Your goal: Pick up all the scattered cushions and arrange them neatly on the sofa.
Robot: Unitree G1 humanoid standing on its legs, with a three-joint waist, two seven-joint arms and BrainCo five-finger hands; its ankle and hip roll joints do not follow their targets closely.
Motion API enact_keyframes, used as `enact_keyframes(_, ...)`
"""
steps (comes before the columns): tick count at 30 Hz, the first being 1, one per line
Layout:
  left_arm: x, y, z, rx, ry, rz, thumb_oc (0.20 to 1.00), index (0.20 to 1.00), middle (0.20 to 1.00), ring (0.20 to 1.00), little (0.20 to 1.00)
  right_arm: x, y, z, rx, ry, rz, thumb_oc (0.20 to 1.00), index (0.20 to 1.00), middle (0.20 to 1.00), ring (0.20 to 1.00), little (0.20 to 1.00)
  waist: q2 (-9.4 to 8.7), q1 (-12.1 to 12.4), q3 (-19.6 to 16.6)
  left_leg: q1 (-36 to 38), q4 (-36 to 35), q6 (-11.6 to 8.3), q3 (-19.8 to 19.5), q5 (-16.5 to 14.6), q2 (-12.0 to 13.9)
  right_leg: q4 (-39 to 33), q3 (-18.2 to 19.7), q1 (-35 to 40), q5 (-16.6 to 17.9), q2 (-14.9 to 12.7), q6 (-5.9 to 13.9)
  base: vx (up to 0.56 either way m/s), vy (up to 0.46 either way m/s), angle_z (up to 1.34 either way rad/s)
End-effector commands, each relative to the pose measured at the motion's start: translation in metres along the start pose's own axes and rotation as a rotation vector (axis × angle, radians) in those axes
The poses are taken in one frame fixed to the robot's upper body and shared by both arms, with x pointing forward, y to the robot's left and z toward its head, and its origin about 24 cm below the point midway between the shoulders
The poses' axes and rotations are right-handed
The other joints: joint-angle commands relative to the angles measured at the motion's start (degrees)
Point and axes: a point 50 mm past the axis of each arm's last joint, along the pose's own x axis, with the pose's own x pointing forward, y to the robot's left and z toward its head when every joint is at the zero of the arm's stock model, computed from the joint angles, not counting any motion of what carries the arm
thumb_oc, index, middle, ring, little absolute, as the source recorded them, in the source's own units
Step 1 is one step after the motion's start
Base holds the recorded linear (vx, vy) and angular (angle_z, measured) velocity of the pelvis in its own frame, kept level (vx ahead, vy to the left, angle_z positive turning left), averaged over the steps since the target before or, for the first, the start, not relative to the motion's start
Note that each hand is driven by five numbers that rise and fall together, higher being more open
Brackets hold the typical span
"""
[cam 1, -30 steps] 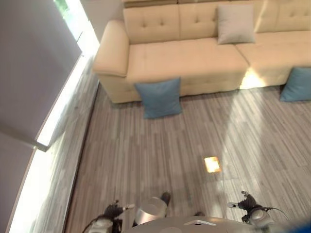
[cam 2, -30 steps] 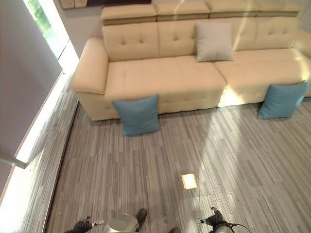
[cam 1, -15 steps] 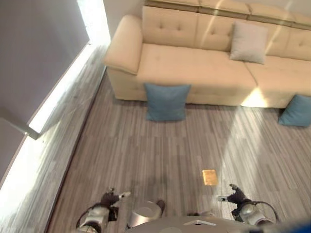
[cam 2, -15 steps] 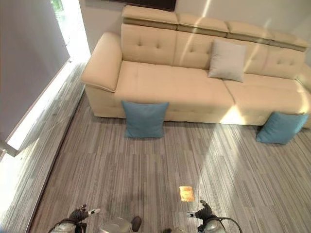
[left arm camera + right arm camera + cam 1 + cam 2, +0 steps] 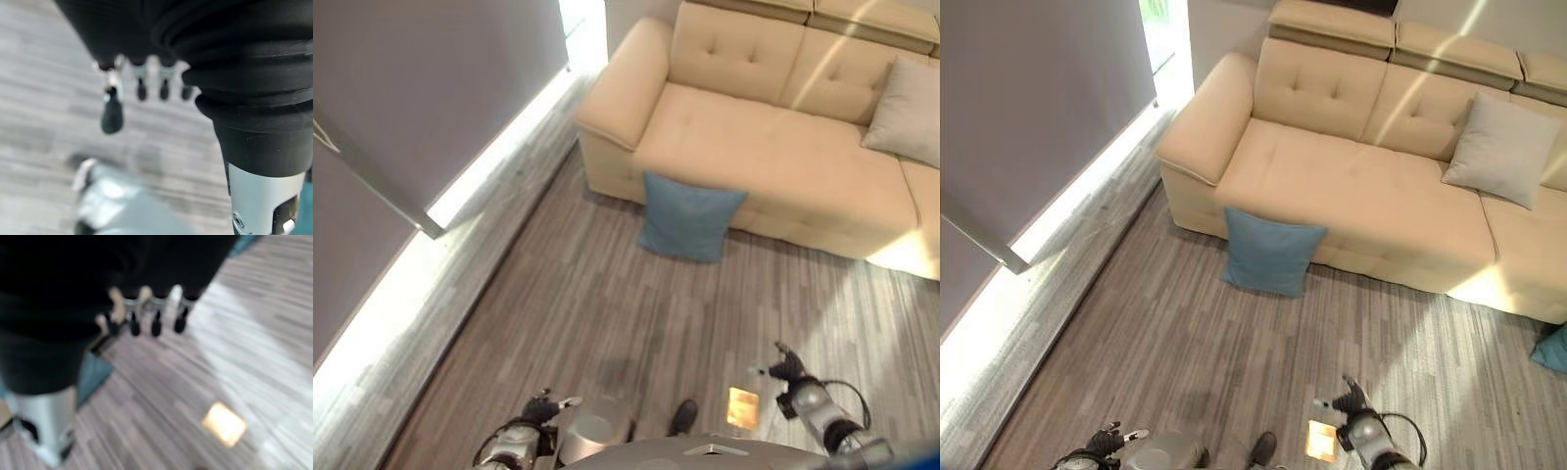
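Both robot hands hang empty down at six o'clock: the left robot hand [image 5: 546, 409] with fingers loose and straight over bare floor, the right robot hand [image 5: 1349, 402] the same, relaxed and holding nothing. And the view has swung! Compared with a second ago the whole scene has slid toward three o'clock, so that's the camera turning, not the cushions shifting. The sofa's armrest, which sat at ten o'clock, now sits near twelve, and the near blue cushion [image 5: 688, 217] lands almost dead centre. My read: the robot is lining itself up on that one first, and nothing has been picked up yet.

That blue cushion is a plump woven square with pointed corners, propped on the floor and leaning against the front of the sofa [image 5: 1351, 186]. A second blue cushion [image 5: 1553, 350] peeks in at four o'clock, also on the floor. The grey cushion [image 5: 1502, 150] is already up against the backrest at two o'clock. The sofa is cream, smooth, button-tufted, with rounded arms. The floor [image 5: 607, 313] is streaky grey plank, sunlit in bands, with a small brass plate [image 5: 742, 407] set flush near the right robot hand.
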Motion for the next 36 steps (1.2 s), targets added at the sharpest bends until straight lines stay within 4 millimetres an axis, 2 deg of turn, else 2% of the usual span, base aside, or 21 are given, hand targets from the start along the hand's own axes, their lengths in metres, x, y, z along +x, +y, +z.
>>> enact_keyframes(1, 0.003, 0.003, 0.020, -0.004, -0.066, 0.016, 1.000, 1.000, 1.000, 1.000, 1.000, -0.003, -0.013, -0.016, 0.000, 0.030, -0.030, 1.000, 1.000, 1.000, 1.000, 1.000, 2.45, -0.01, -1.64, 0.41, -12.43, -0.53, 0.96, 7.49, -2.47, 1.14, 2.84, -1.06, -1.56, -0.25, 10.79, 0.11, 0.162, 0.19)
enact_keyframes(3, 0.003, 0.004, 0.019, -0.006, -0.066, 0.021, 1.000, 1.000, 1.000, 1.000, 1.000, -0.002, -0.012, -0.015, -0.007, 0.025, -0.025, 1.000, 1.000, 1.000, 1.000, 1.000, 2.46, 0.12, -1.97, 1.05, -13.42, -0.46, 0.75, 7.47, -2.50, 1.73, 3.17, -1.22, -1.66, -0.14, 10.71, 0.14, 0.153, 0.04)
enact_keyframes(6, 0.002, 0.008, 0.014, 0.018, -0.049, 0.026, 1.000, 1.000, 1.000, 1.000, 1.000, -0.003, -0.007, -0.011, -0.018, 0.009, -0.002, 1.000, 1.000, 1.000, 1.000, 1.000, 2.15, -0.23, -3.28, 3.41, -13.93, 0.83, 0.92, 7.09, -2.91, 5.29, 2.73, -0.81, -2.71, -1.26, 11.06, 0.21, 0.207, -0.68)
enact_keyframes(9, 0.001, 0.014, 0.010, 0.022, -0.040, 0.033, 1.000, 1.000, 1.000, 1.000, 1.000, -0.003, -0.001, -0.006, -0.029, -0.008, 0.022, 1.000, 1.000, 1.000, 1.000, 1.000, 2.58, -0.34, -3.23, 5.38, -13.84, 2.09, 1.65, 6.22, -3.11, 12.62, 3.39, -2.13, -3.22, -3.05, 11.69, 0.13, 0.198, -0.24)
enact_keyframes(11, 0.001, 0.018, 0.012, 0.021, -0.044, 0.046, 1.000, 1.000, 1.000, 1.000, 1.000, -0.001, 0.002, 0.005, -0.021, -0.043, 0.028, 1.000, 1.000, 1.000, 1.000, 1.000, 3.89, -0.75, -2.46, 7.40, -13.66, 3.27, 2.05, 5.14, -2.54, 21.06, 3.82, -5.44, -2.68, -4.61, 12.41, 0.11, 0.200, -0.24)
enact_keyframes(12, 0.001, 0.018, 0.012, 0.021, -0.044, 0.046, 1.000, 1.000, 1.000, 1.000, 1.000, -0.001, 0.002, 0.005, -0.021, -0.043, 0.028, 1.000, 1.000, 1.000, 1.000, 1.000, 3.86, -0.69, -2.46, 7.40, -13.66, 3.29, 2.11, 5.13, -2.56, 21.21, 3.90, -5.54, -2.74, -4.65, 12.43, 0.16, 0.137, -0.20)
enact_keyframes(15, 0.002, 0.017, 0.016, 0.029, -0.061, 0.045, 1.000, 1.000, 1.000, 1.000, 1.000, -0.001, 0.001, 0.007, -0.012, -0.047, 0.020, 1.000, 1.000, 1.000, 1.000, 1.000, 3.74, -1.26, -2.76, 9.89, -14.81, 3.51, 1.57, 4.13, -2.68, 16.18, 4.65, -6.31, -1.73, -4.68, 11.98, 0.20, 0.024, 0.00)
enact_keyframes(16, 0.002, 0.015, 0.017, 0.033, -0.064, 0.042, 1.000, 1.000, 1.000, 1.000, 1.000, 0.000, 0.000, 0.007, -0.013, -0.046, 0.017, 1.000, 1.000, 1.000, 1.000, 1.000, 3.79, -1.48, -2.79, 10.33, -15.06, 3.44, 1.49, 3.76, -2.65, 13.51, 4.83, -6.71, -0.59, -4.78, 12.18, 0.34, -0.036, 0.27)
enact_keyframes(17, 0.003, 0.010, 0.023, 0.025, -0.078, 0.037, 1.000, 1.000, 1.000, 1.000, 1.000, 0.001, -0.004, 0.009, -0.018, -0.042, 0.004, 1.000, 1.000, 1.000, 1.000, 1.000, 4.13, -2.81, -2.54, 11.83, -15.68, 3.23, 1.15, 2.79, -2.33, 7.71, 6.52, -10.76, 3.54, -5.68, 13.31, 0.35, -0.045, 0.25)
enact_keyframes(19, 0.003, 0.010, 0.024, 0.018, -0.081, 0.040, 1.000, 1.000, 1.000, 1.000, 1.000, 0.002, -0.004, 0.010, -0.022, -0.043, -0.001, 1.000, 1.000, 1.000, 1.000, 1.000, 4.37, -3.18, -2.13, 12.78, -15.92, 2.99, 1.08, 2.46, -1.85, 6.63, 6.31, -11.36, 4.51, -5.75, 13.61, 0.27, -0.060, 0.33)
enact_keyframes(20, 0.003, 0.010, 0.022, 0.024, -0.075, 0.039, 1.000, 1.000, 1.000, 1.000, 1.000, 0.002, -0.005, 0.009, -0.033, -0.039, 0.001, 1.000, 1.000, 1.000, 1.000, 1.000, 3.66, -3.18, -2.17, 13.43, -15.75, 2.52, 0.40, 1.65, -1.84, 3.86, 5.91, -10.21, 5.11, -5.73, 14.09, 0.44, -0.176, 0.42)
enact_keyframes(21, 0.003, 0.009, 0.018, 0.027, -0.061, 0.045, 1.000, 1.000, 1.000, 1.000, 1.000, 0.000, -0.003, 0.003, -0.030, -0.025, 0.007, 1.000, 1.000, 1.000, 1.000, 1.000, 2.83, -3.05, -3.33, 14.53, -17.48, 1.14, -1.16, 1.56, -0.29, 2.45, 5.89, -8.93, 4.86, -4.47, 13.81, 0.44, -0.176, 0.46)
enact_keyframes(24, 0.003, 0.009, 0.019, 0.014, -0.066, 0.049, 1.000, 1.000, 1.000, 1.000, 1.000, 0.000, -0.004, 0.003, -0.021, -0.031, 0.000, 1.000, 1.000, 1.000, 1.000, 1.000, 2.40, -3.28, -3.35, 13.93, -16.55, -0.22, -2.87, 1.12, 1.27, 2.19, 4.60, -7.99, 4.16, -4.02, 13.45, 0.24, -0.139, 1.00)
enact_keyframes(25, 0.004, 0.007, 0.029, -0.011, -0.100, 0.052, 1.000, 1.000, 1.000, 1.000, 1.000, 0.001, -0.010, 0.005, -0.014, -0.042, -0.020, 1.000, 1.000, 1.000, 1.000, 1.000, 1.54, -2.22, -1.60, 8.56, -8.29, -2.18, -3.85, 1.66, 2.81, 1.52, 3.54, -6.24, 2.70, -3.32, 12.40, 0.14, -0.148, 0.75)
enact_keyframes(27, 0.004, 0.007, 0.033, -0.019, -0.109, 0.051, 1.000, 1.000, 1.000, 1.000, 1.000, 0.002, -0.011, 0.006, -0.013, -0.043, -0.023, 1.000, 1.000, 1.000, 1.000, 1.000, 1.28, -1.68, -0.98, 6.84, -5.83, -2.36, -3.39, 2.78, 3.27, 1.27, 3.23, -5.48, 2.18, -3.10, 11.94, 0.10, -0.090, 0.55)
enact_keyframes(28, 0.004, 0.006, 0.034, -0.027, -0.113, 0.048, 1.000, 1.000, 1.000, 1.000, 1.000, 0.002, -0.011, 0.007, -0.007, -0.041, -0.020, 1.000, 1.000, 1.000, 1.000, 1.000, 0.85, -0.87, -0.51, 4.58, -4.52, -1.59, -2.36, 2.70, 3.30, 0.53, 2.44, -3.84, 1.15, -2.70, 11.65, 0.15, -0.059, 0.45)
enact_keyframes(30, 0.004, 0.005, 0.032, -0.029, -0.107, 0.047, 1.000, 1.000, 1.000, 1.000, 1.000, 0.002, -0.011, 0.007, -0.003, -0.041, -0.019, 1.000, 1.000, 1.000, 1.000, 1.000, 0.73, -0.59, -0.48, 3.64, -5.27, -1.18, -1.92, 2.52, 2.71, 0.38, 2.00, -3.23, 0.62, -2.52, 11.47, 0.15, 0.001, 0.25)
enact_keyframes(32, 0.003, 0.003, 0.025, -0.018, -0.087, 0.035, 1.000, 1.000, 1.000, 1.000, 1.000, 0.001, -0.010, 0.004, 0.008, -0.039, -0.015, 1.000, 1.000, 1.000, 1.000, 1.000, 1.28, -0.13, -1.35, 1.93, -10.35, -0.47, -0.32, 4.69, 0.21, 0.37, 1.50, -2.20, -0.65, -1.50, 11.33, 0.25, 0.106, 0.26)
enact_keyframes(33, 0.003, 0.004, 0.026, -0.016, -0.092, 0.031, 1.000, 1.000, 1.000, 1.000, 1.000, 0.001, -0.009, 0.004, 0.015, -0.038, -0.014, 1.000, 1.000, 1.000, 1.000, 1.000, 1.97, 0.31, -1.42, 0.36, -13.45, -0.27, 0.27, 7.37, -1.79, 0.54, 2.33, -1.88, -1.50, -0.43, 11.06, 0.20, 0.125, 0.27)
enact_keyframes(35, 0.004, 0.006, 0.028, -0.014, -0.099, 0.028, 1.000, 1.000, 1.000, 1.000, 1.000, 0.001, -0.009, 0.005, 0.022, -0.040, -0.014, 1.000, 1.000, 1.000, 1.000, 1.000, 2.65, 0.83, -1.41, -0.47, -14.77, -0.61, -0.09, 9.09, -2.86, 1.14, 3.48, -1.49, -2.41, 0.44, 10.80, 0.17, 0.121, 0.07)
enact_keyframes(36, 0.003, 0.008, 0.024, -0.019, -0.089, 0.034, 1.000, 1.000, 1.000, 1.000, 1.000, 0.002, -0.008, 0.007, 0.015, -0.049, -0.007, 1.000, 1.000, 1.000, 1.000, 1.000, 2.77, 1.12, -1.87, 0.64, -16.28, -0.44, -0.30, 8.80, -2.60, 1.86, 3.88, -1.24, -2.70, 0.62, 10.71, 0.17, 0.122, -0.33)
